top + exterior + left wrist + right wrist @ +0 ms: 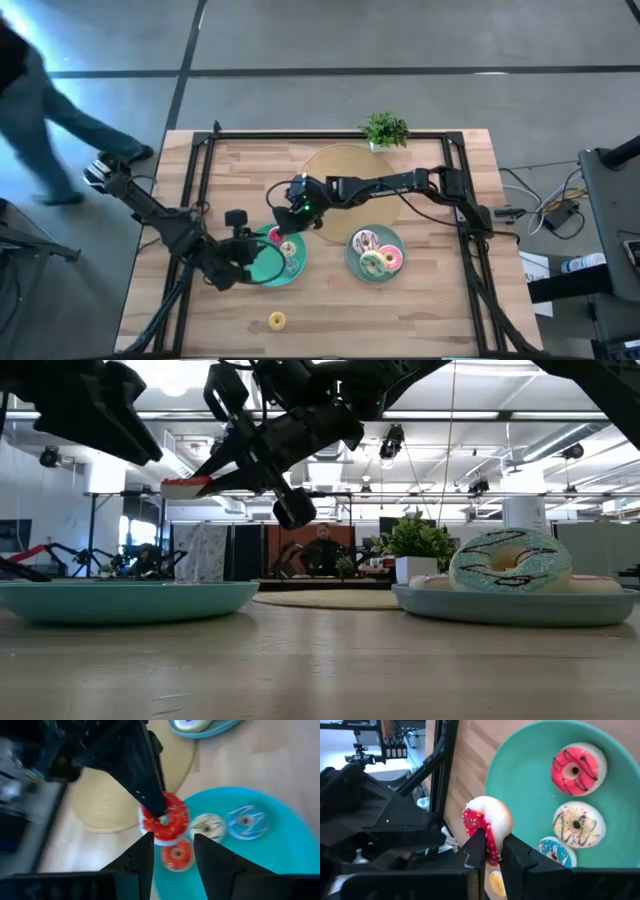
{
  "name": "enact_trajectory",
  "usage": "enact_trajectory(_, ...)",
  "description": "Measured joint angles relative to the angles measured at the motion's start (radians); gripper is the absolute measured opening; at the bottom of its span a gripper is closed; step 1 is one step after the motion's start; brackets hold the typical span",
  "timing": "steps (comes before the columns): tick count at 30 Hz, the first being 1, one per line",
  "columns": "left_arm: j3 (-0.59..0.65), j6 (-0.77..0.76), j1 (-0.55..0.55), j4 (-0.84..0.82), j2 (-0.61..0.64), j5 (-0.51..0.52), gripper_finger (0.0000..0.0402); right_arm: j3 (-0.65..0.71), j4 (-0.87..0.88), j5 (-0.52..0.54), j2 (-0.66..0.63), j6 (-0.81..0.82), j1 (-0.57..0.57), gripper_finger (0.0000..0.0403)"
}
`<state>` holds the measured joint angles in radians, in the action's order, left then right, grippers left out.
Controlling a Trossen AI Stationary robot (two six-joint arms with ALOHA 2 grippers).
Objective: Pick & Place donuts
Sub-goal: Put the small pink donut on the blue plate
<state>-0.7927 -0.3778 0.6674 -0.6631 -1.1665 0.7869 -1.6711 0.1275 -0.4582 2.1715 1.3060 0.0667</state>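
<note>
My right gripper (492, 844) is shut on a small donut with red sprinkled icing and a white underside (487, 825). It hovers above the rim of the left teal plate (262, 268), beside the tan mat (107, 802). On that plate lie a red-orange donut (575, 770), a cream donut (576, 825) and a blue donut (552, 851). My left gripper (172, 850) is open and hangs over the same plate, touching nothing. A yellow donut (277, 320) lies on the bare table. The right plate (352, 262) carries a white-pink (364, 240), a green-iced (510, 560) and a pink donut (392, 258). My right gripper pinches the red sprinkled donut by one side of its ring (490, 837), one finger on the iced face (159, 812) and the other on the white face. The fingers slant down from above. The donut (185, 487) is lifted clear over the plate.
A potted plant (385, 130) stands at the table's far edge behind the mat. A black frame (195, 190) runs along the table's sides. A person (40, 120) walks on the floor beyond the table's far left corner. Bare wood lies near the yellow donut.
</note>
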Motion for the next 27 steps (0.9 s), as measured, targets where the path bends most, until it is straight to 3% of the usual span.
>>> enact_trajectory(27,-0.012,0.084,-0.022,0.01,-0.15,0.146,0.0114,-0.001,-0.065,-0.051,0.0,0.095,0.023,0.0034)
